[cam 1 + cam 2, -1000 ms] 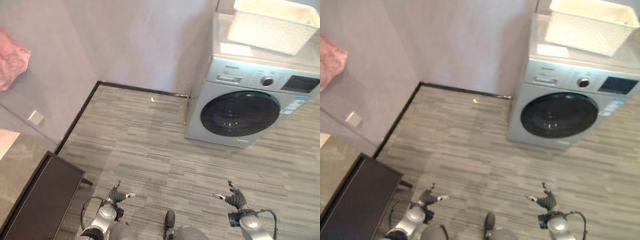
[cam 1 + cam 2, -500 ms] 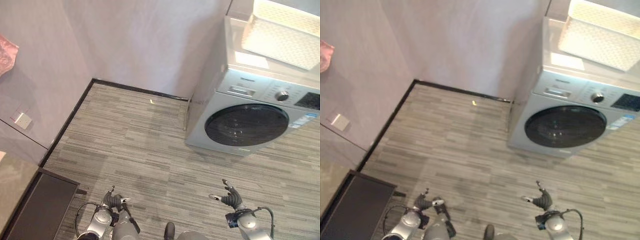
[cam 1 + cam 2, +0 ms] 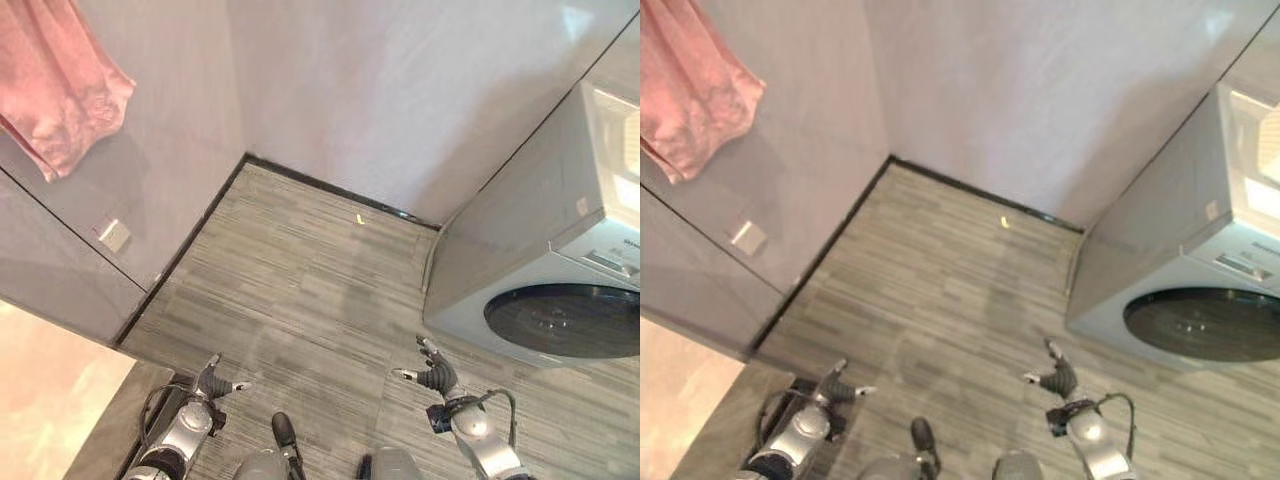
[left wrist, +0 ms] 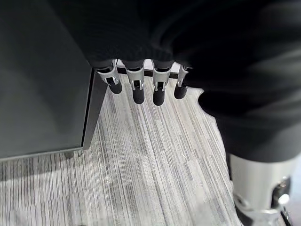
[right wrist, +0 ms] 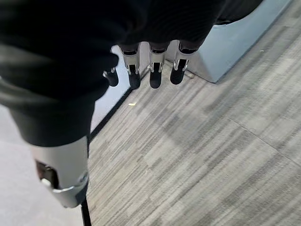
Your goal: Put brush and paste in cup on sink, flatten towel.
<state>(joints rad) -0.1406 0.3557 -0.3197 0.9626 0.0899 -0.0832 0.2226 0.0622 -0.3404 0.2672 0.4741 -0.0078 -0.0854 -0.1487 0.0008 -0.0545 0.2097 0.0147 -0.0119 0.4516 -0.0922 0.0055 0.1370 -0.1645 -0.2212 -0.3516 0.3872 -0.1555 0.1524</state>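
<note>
A pink towel hangs crumpled on the grey wall at the upper left. My left hand hangs low at the bottom left over the wood-look floor, fingers relaxed and holding nothing. My right hand hangs low at the bottom right, fingers straight and holding nothing. A pale counter surface shows at the lower left corner.
A silver washing machine with a dark round door stands at the right against the wall. A dark cabinet side stands close beside my left hand. A small yellow scrap lies on the floor near the far wall. A wall socket sits low on the left wall.
The whole picture has swung left: the washing machine slid toward the right edge and the pink towel came further into view. Both hands stay low and open.
</note>
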